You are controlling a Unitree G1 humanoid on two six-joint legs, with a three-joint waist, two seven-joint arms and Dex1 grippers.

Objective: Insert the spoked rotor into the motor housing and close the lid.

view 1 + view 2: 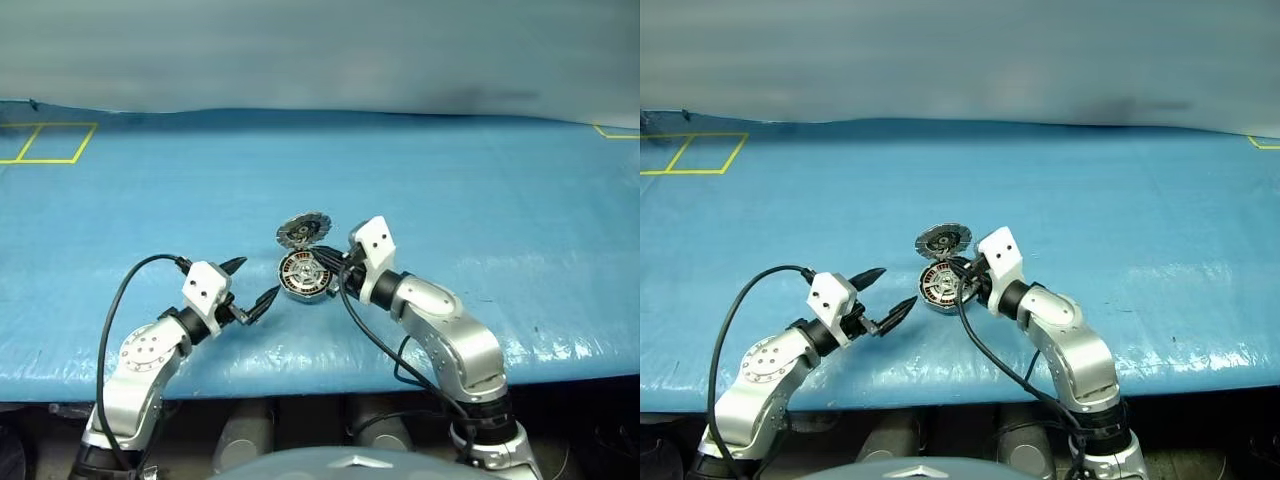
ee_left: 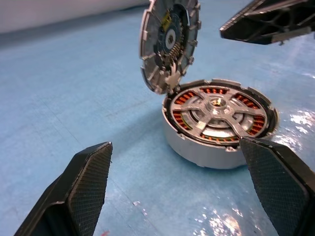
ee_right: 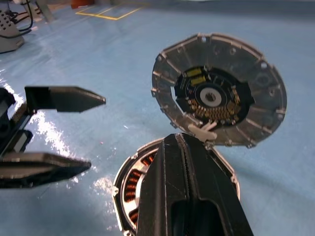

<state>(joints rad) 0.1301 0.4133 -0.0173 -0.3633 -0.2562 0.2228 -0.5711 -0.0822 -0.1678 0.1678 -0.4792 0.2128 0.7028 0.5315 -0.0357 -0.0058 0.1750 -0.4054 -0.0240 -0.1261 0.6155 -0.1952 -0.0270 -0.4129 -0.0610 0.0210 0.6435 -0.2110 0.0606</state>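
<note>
At frame centre I see the motor housing (image 1: pixel 303 277) with its lid (image 1: pixel 303 231) standing open, no legible writing on either. My left gripper (image 1: pixel 247 288) is spread wide and holds nothing; my right gripper (image 3: pixel 189 162) is clenched shut over the housing, empty.

Bright even light, glare patches on blue sheet (image 2: pixel 305 118)

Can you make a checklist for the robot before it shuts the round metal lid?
1. Spoked rotor seated in the motor housing: ok, its spokes lie flat over the copper windings.
2. Lid open and standing up on its hinge: ok.
3. Left tool open, apart from the housing: ok.
4. Right tool shut, empty, over the housing: ok.
5. Nothing lying between lid and housing rim: cannot tell, the right tool hides part of the rim.
6. Housing flat on the blue table: ok.
</note>
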